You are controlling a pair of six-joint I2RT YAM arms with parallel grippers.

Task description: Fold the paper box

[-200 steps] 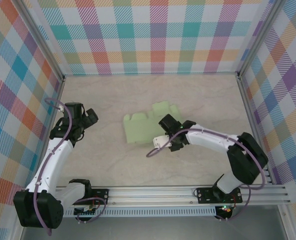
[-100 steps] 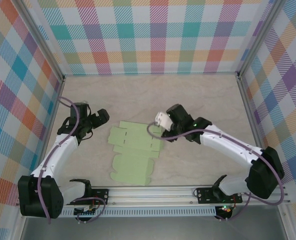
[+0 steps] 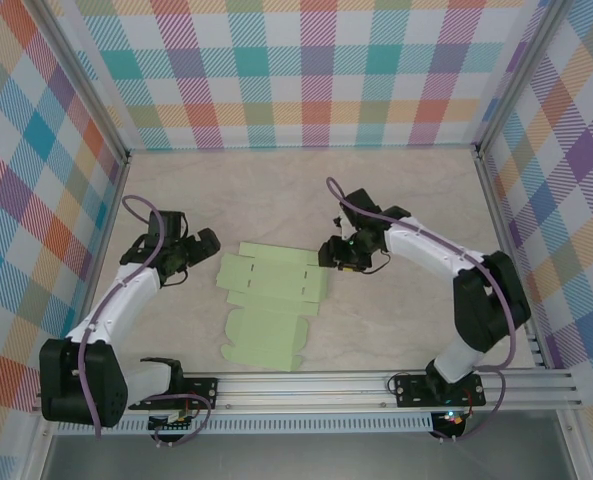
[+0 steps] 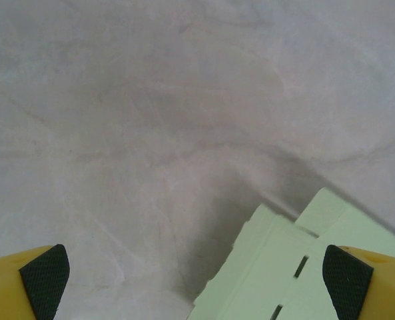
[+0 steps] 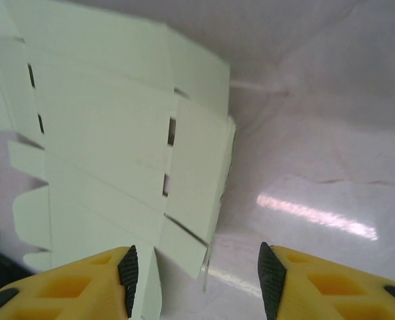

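Observation:
The paper box is a pale green cut-out sheet lying flat on the table, left of centre toward the front. My left gripper hangs wide open just left of its far left corner, touching nothing. In the left wrist view that corner of the sheet lies at lower right, between the black pads of my left gripper. My right gripper is at the sheet's far right edge. In the right wrist view the right gripper stands open astride the slotted side flap of the sheet, and neither pad presses it.
Plaid walls enclose the marble table on three sides. An aluminium rail with both arm bases runs along the near edge. Bare table lies behind and to the right of the sheet.
The sheet was bunched up at the table's middle by the right gripper; now it lies flat, further front-left. The right gripper has come to its right edge, and the left gripper has moved closer.

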